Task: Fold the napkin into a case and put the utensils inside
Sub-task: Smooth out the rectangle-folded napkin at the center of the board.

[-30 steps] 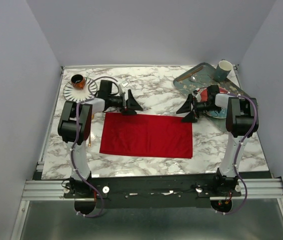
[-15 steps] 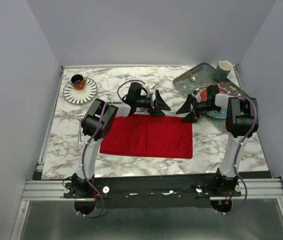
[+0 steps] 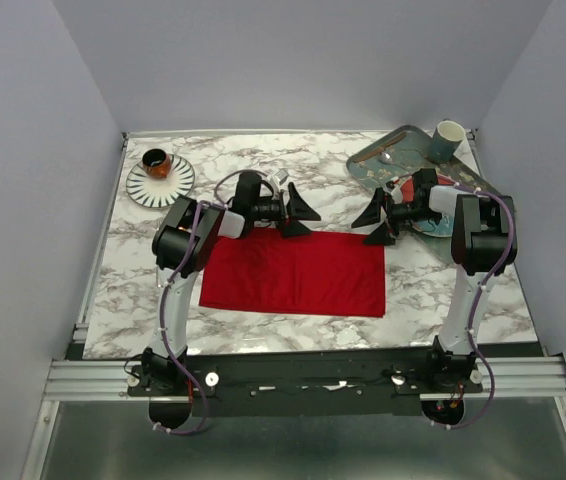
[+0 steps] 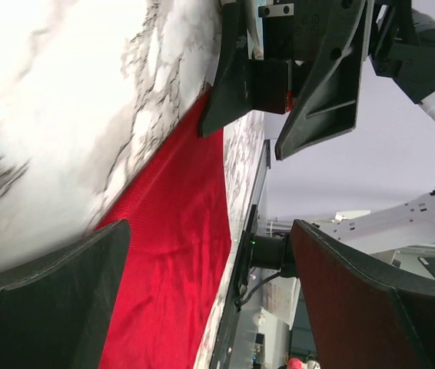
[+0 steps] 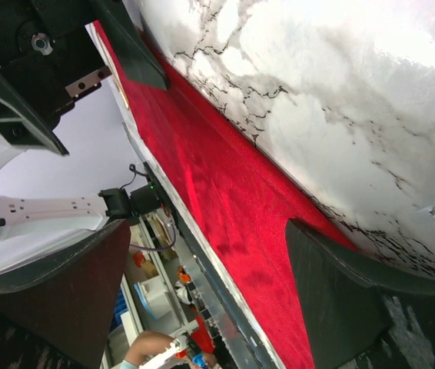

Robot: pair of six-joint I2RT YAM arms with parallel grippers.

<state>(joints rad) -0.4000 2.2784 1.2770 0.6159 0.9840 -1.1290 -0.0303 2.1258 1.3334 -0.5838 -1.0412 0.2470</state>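
The red napkin (image 3: pixel 293 272) lies flat and spread out on the marble table. It also shows in the left wrist view (image 4: pixel 179 231) and the right wrist view (image 5: pixel 233 192). My left gripper (image 3: pixel 298 215) is open and empty, low over the middle of the napkin's far edge, and shows in its own view (image 4: pixel 210 227). My right gripper (image 3: pixel 375 222) is open and empty at the napkin's far right corner, facing the left one, and shows in its own view (image 5: pixel 208 231). The gold spoon and silver fork are not clearly in view.
A striped white plate (image 3: pixel 147 189) with a small dark cup (image 3: pixel 156 161) stands at the far left. A grey tray (image 3: pixel 413 165) with a utensil (image 3: pixel 388 155) and a pale mug (image 3: pixel 448 140) sits at the far right. A red patterned plate (image 3: pixel 441 187) lies under my right arm.
My left gripper swung right along the napkin's far edge, then came back a little to the left. The right arm and the napkin have not moved.
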